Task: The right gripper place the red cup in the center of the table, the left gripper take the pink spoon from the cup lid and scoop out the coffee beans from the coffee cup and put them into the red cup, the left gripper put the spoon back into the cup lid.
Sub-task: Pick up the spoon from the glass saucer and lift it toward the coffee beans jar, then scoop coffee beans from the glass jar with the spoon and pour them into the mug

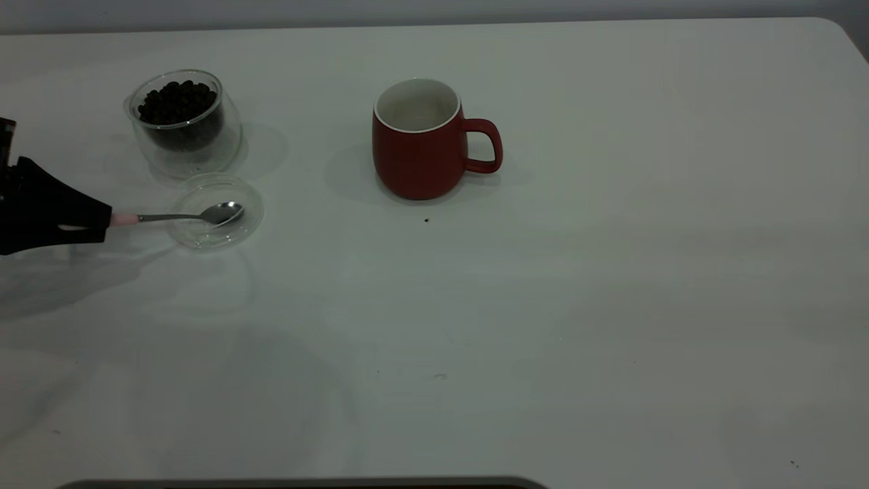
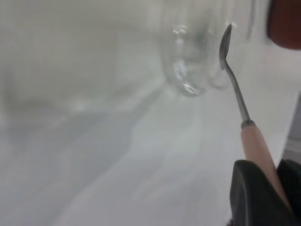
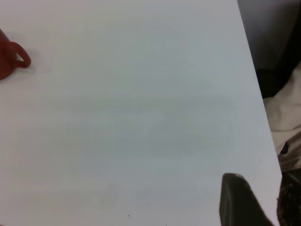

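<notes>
Pink spoon (image 1: 178, 217) is the thing to follow: its pale handle is pinched between the jaws of the left end effector (image 1: 102, 221) at the tabletop's left edge, and its long axis runs nearly level from there toward the middle of the tabletop, handle at the edge side, shiny bowl at the far end. The bowl sits over or in the cup lid (image 1: 216, 210); whether it touches the glass or is just lifted off cannot be told, though the left wrist view shows the metal neck reaching to the clear glass with the bowl turned on edge. The coffee cup (image 1: 185, 122), with the coffee beans (image 1: 178, 102) heaped inside, stands just beyond the lid, toward the far edge, close to touching it. So the beans lie off to the side of the spoon's axis, toward the far edge, not ahead of its tip, and I judge the scoop will need the bowl raised and swung that way before dipping. The red cup (image 1: 417, 142) already stands upright well apart, near the middle and toward the far edge, handle pointing at the right edge, apparently empty inside. The right end effector (image 3: 244, 202) is parked near the tabletop's right edge, far from everything; its jaws are partly open.
</notes>
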You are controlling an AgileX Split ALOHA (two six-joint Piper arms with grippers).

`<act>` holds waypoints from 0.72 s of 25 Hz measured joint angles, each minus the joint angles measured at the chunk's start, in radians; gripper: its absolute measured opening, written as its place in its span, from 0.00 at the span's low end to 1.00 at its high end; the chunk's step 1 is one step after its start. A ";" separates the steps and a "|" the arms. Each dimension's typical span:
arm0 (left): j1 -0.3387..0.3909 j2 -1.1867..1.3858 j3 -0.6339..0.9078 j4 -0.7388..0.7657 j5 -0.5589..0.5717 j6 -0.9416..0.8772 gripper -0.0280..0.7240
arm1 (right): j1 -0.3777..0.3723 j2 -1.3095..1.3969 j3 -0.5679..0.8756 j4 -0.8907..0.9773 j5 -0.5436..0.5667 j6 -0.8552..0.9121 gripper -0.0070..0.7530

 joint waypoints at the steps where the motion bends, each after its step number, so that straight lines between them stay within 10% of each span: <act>1: 0.004 0.000 0.000 0.002 0.020 0.000 0.20 | 0.000 0.000 0.000 0.000 0.000 0.000 0.32; 18: 0.059 -0.259 -0.113 -0.040 0.119 0.097 0.20 | 0.000 0.000 0.000 0.000 0.000 0.000 0.32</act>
